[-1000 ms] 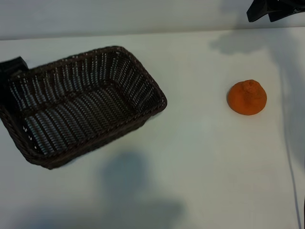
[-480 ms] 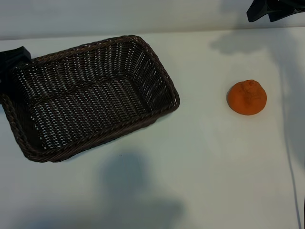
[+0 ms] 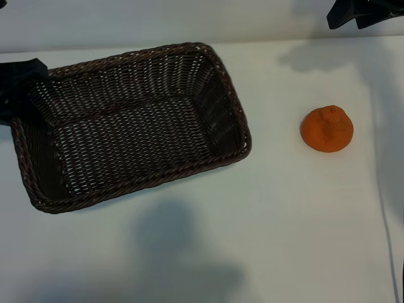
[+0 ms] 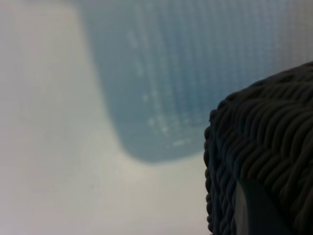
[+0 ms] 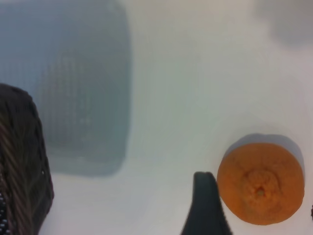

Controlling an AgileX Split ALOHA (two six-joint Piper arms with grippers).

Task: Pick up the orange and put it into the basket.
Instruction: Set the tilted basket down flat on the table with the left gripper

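A: Where is the orange (image 3: 326, 129) sitting?

B: On the white counter (image 3: 271, 208), toward the right side in the exterior view, well apart from the basket (image 3: 129, 123). Its knobby top faces up.

A: And the basket?

B: It is held up above the left half of the counter, open side up, long axis slightly slanted, nothing inside it. Its left end is at the left pincer (image 3: 17, 85), which shows as a dark shape at the frame's left edge.

A: Is that pincer holding it?

B: Yes, it looks clenched on the basket's rim. In the left wrist view the woven wall (image 4: 266, 156) fills the near corner, with a dark fingertip (image 4: 257, 210) pressed against it.

A: What about the right pincer (image 5: 254, 208)?

B: Released, jaws spread apart. In the right wrist view one dark finger (image 5: 205, 205) stands just beside the orange (image 5: 259, 182), not gripping it, and the fruit rests on the counter. From outside, only a black piece of the right arm (image 3: 360, 11) shows at the top right corner, above and beyond the orange
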